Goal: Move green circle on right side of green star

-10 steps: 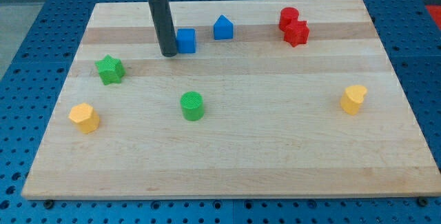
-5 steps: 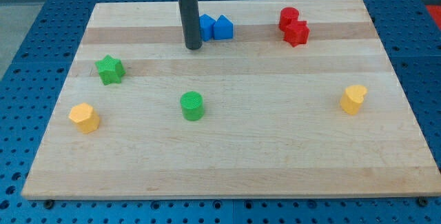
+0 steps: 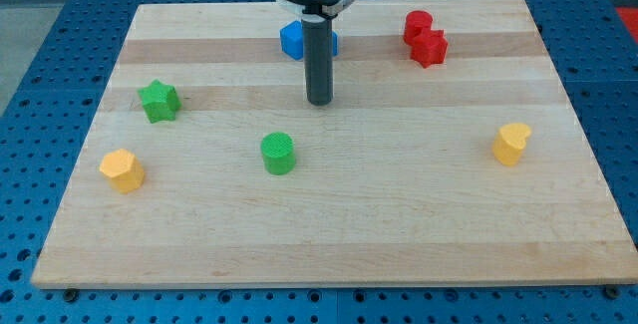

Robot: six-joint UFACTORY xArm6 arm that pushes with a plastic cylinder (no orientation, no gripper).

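Observation:
The green circle (image 3: pixel 278 153) stands on the wooden board (image 3: pixel 399 214), left of its middle. The green star (image 3: pixel 159 101) sits farther toward the view's left and slightly higher. My tip (image 3: pixel 319 101) is on the board above and to the right of the green circle, apart from it. The dark rod rises from the tip toward the view's top.
Two blue blocks (image 3: pixel 295 40) sit together behind the rod near the view's top, partly hidden. Two red blocks (image 3: pixel 426 40) touch at the top right. A yellow block (image 3: pixel 123 170) lies at the left, another yellow block (image 3: pixel 511 144) at the right.
My tip has moved right and down the view, from left of the blue blocks to below them. The left blue block has been pushed right against the other one.

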